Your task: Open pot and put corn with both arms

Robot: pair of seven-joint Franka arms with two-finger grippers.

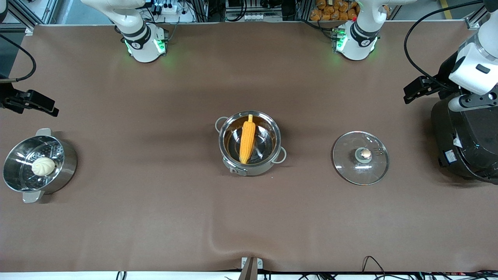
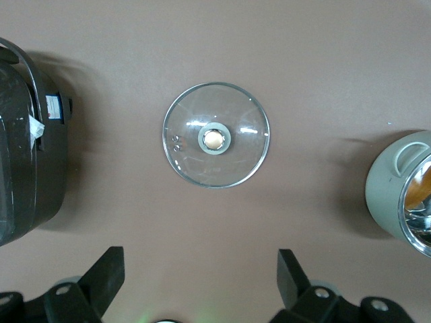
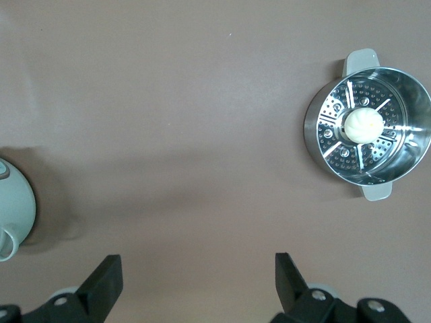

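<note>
A steel steamer pot (image 1: 39, 165) sits at the right arm's end of the brown table (image 1: 155, 217), a white bun (image 1: 43, 166) inside. A black rice cooker (image 1: 465, 144) stands at the left arm's end.

I am driving a robotics lab bench, not a kitchen: a brown mat covers the table (image 1: 116, 217), two arm bases (green status lights glowing) are bolted along its 12 o'clock edge, aluminium framing (image 1: 27, 15) stands there too, and loose cables (image 1: 373, 266) trail at 6 o'clock.
</note>
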